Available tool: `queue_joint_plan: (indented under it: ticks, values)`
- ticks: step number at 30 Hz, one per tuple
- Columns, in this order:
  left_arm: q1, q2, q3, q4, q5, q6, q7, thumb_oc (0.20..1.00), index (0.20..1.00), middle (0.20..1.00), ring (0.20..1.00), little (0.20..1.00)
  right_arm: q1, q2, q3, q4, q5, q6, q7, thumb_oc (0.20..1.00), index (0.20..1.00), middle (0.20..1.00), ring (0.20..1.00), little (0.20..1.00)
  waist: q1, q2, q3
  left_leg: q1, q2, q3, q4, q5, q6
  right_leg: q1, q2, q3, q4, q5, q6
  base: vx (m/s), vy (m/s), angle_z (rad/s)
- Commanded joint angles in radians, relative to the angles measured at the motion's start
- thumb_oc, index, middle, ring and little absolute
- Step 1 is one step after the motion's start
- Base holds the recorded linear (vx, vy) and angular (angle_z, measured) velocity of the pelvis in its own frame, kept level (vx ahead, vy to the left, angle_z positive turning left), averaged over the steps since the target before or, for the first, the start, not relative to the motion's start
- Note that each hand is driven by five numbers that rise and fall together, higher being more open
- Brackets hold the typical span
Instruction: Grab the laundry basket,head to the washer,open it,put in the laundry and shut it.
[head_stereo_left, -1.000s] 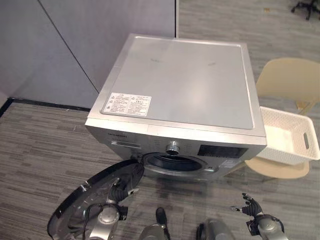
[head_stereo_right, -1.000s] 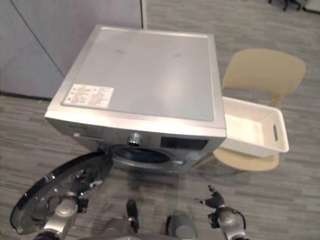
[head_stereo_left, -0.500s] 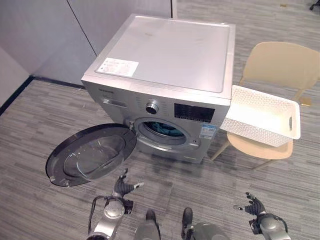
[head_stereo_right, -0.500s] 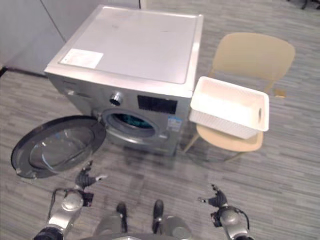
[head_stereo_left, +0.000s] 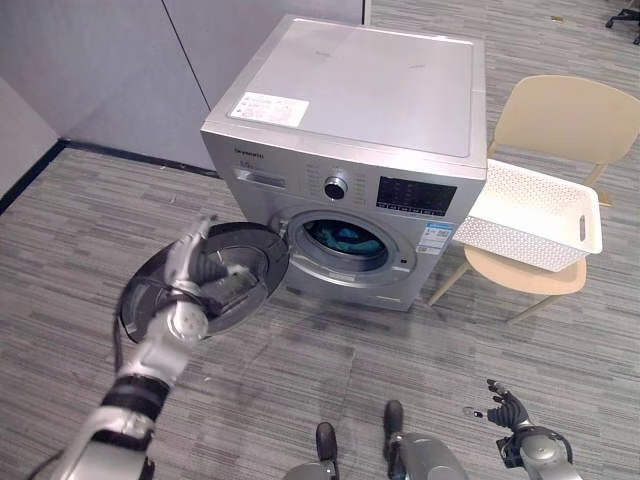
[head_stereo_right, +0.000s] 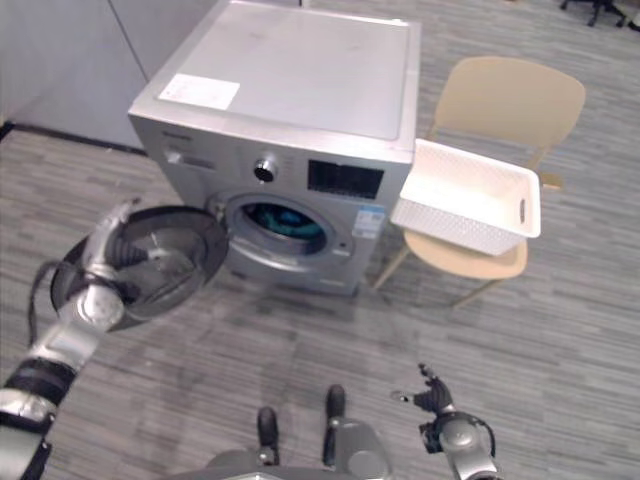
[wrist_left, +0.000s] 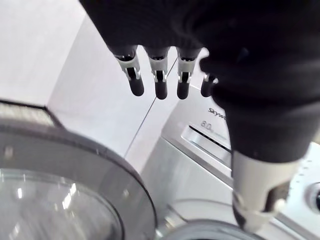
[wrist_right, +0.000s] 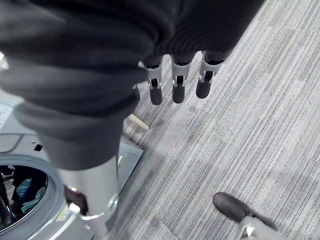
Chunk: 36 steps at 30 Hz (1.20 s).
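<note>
I see my left hand (head_stereo_left: 188, 290) open, fingers straight, at the washer (head_stereo_left: 370, 150) door (head_stereo_left: 235, 275); door swung leftward, drum facing me; right hand (head_stereo_left: 510, 412) open, empty.

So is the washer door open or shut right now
Open. The round door is swung out to the left of the washer, leaving the drum opening exposed with laundry visible inside.

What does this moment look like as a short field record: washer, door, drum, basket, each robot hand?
washer: silver front-loader, standing on grey floor
door: round door swung open to the robot's left
drum: blue-green laundry visible inside
basket: white laundry basket on a beige chair beside the washer, looks empty
left robot hand: raised in front of the open door, fingers straight
right robot hand: low, away from the washer, open, holding nothing
</note>
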Motion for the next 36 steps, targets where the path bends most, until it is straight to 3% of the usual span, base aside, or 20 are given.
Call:
queue_joint_plan:
  ticks: [1,3,8,10,16,21,25,27,28,29,31,34,36]
  values:
    - [-0.136,0.076,-0.026,0.14,0.072,0.011,0.026,1.0,1.0,1.0,1.0,1.0,0.007,-0.027,0.015,-0.031,-0.006,-0.021,0.011,1.0,1.0,1.0,1.0,1.0,-0.023,-0.035,-0.041,-0.033,-0.019,-0.003,-0.002,-0.045,-0.046,0.079,-0.024,0.035,-0.041,-0.07,0.12,0.0,0.059,-0.19]
    - [-0.252,0.142,-0.078,0.29,0.079,0.023,0.009,1.0,1.0,1.0,1.0,1.0,0.001,-0.043,0.036,-0.037,-0.005,-0.022,0.021,1.0,1.0,1.0,1.0,1.0,-0.032,-0.043,-0.026,-0.062,-0.018,0.005,-0.005,-0.037,-0.045,0.046,-0.03,0.041,-0.043,-0.054,0.129,-0.04,0.071,-0.11]
    - [-0.409,0.194,-0.155,0.481,0.056,0.028,-0.006,1.0,1.0,1.0,1.0,1.0,-0.031,-0.049,0.074,-0.028,0.007,-0.028,0.022,1.0,1.0,1.0,1.0,1.0,-0.033,-0.067,0.013,-0.131,-0.009,0.006,0.0,-0.016,-0.046,-0.011,-0.034,0.045,-0.045,-0.027,0.136,-0.08,0.052,-0.02]
    - [-0.469,0.239,-0.184,0.557,0.067,0.033,-0.013,1.0,1.0,1.0,1.0,1.0,-0.042,-0.049,0.101,-0.038,0.021,-0.033,0.025,1.0,1.0,1.0,1.0,1.0,-0.033,-0.093,0.043,-0.174,0.005,0.007,0.003,-0.003,-0.049,-0.048,-0.033,0.041,-0.05,-0.004,0.141,-0.03,0.02,-0.03]
    - [-0.537,0.315,-0.214,0.619,0.057,0.034,-0.016,1.0,1.0,1.0,1.0,1.0,-0.063,-0.047,0.133,-0.073,0.054,-0.054,0.026,1.0,1.0,1.0,1.0,1.0,-0.031,-0.138,0.083,-0.25,0.036,0.01,-0.002,0.028,-0.063,-0.098,-0.033,0.026,-0.067,0.035,0.152,-0.01,0.011,0.0]
    - [-0.469,0.309,-0.16,0.638,0.029,0.031,-0.035,1.0,1.0,1.0,1.0,1.0,-0.074,-0.036,0.145,-0.078,0.058,-0.054,0.026,1.0,1.0,1.0,1.0,1.0,-0.02,-0.153,0.097,-0.267,0.04,0.009,-0.002,0.03,-0.066,-0.106,-0.032,0.016,-0.077,0.042,0.155,0.02,0.013,0.07]
    - [-0.331,0.217,-0.06,0.596,-0.05,0.017,-0.042,1.0,1.0,1.0,1.0,1.0,-0.093,-0.016,0.154,-0.066,0.047,-0.05,0.023,1.0,1.0,1.0,1.0,1.0,-0.001,-0.155,0.096,-0.253,0.036,0.012,0.001,0.018,-0.064,-0.091,-0.038,0.005,-0.075,0.038,0.155,0.03,0.008,0.0]
    - [-0.201,0.123,0.013,0.49,-0.106,-0.001,-0.03,1.0,1.0,1.0,1.0,1.0,-0.093,-0.007,0.143,-0.068,0.036,-0.048,0.013,1.0,1.0,1.0,1.0,1.0,0.015,-0.149,0.095,-0.24,0.03,0.012,0.002,0.007,-0.06,-0.081,-0.044,0.0,-0.07,0.032,0.152,0.01,0.037,0.04]
    - [-0.06,0.002,0.081,0.317,-0.203,-0.021,-0.022,1.0,1.0,1.0,1.0,1.0,-0.09,0.003,0.123,-0.071,0.029,-0.042,0.004,1.0,1.0,1.0,1.0,1.0,0.028,-0.139,0.098,-0.231,0.023,0.012,0.005,0.002,-0.056,-0.073,-0.048,-0.008,-0.065,0.027,0.147,0.01,0.043,-0.01]
    - [-0.059,0.002,0.081,0.317,-0.203,-0.021,-0.022,1.0,1.0,1.0,1.0,1.0,-0.09,0.003,0.123,-0.071,0.029,-0.042,0.004,1.0,1.0,1.0,1.0,1.0,0.028,-0.139,0.098,-0.231,0.022,0.012,0.005,0.002,-0.056,-0.074,-0.048,-0.008,-0.065,0.028,0.147,-0.01,0.04,0.04]
    - [0.102,-0.135,0.113,0.097,-0.266,-0.038,-0.024,1.0,1.0,1.0,1.0,1.0,-0.088,0.015,0.099,-0.078,0.006,-0.03,-0.012,1.0,1.0,1.0,1.0,1.0,0.044,-0.127,0.105,-0.221,0.012,0.01,0.006,-0.005,-0.05,-0.064,-0.052,-0.017,-0.059,0.019,0.142,0.0,0.014,0.04]
    - [0.283,-0.333,0.033,-0.221,-0.367,-0.056,-0.124,1.0,1.0,1.0,1.0,1.0,-0.109,0.041,0.068,-0.07,-0.015,0.0,-0.019,1.0,1.0,1.0,1.0,1.0,0.064,-0.105,0.12,-0.199,-0.003,0.005,0.009,-0.014,-0.041,-0.048,-0.061,-0.025,-0.042,0.004,0.136,0.0,0.011,0.08]
    - [0.3,-0.359,0.011,-0.268,-0.405,-0.06,-0.139,1.0,1.0,1.0,1.0,1.0,-0.112,0.046,0.069,-0.075,-0.014,0.004,-0.021,1.0,1.0,1.0,1.0,1.0,0.065,-0.101,0.12,-0.199,-0.006,0.003,0.007,-0.011,-0.04,-0.048,-0.063,-0.026,-0.04,0.004,0.135,-0.01,-0.002,0.14]
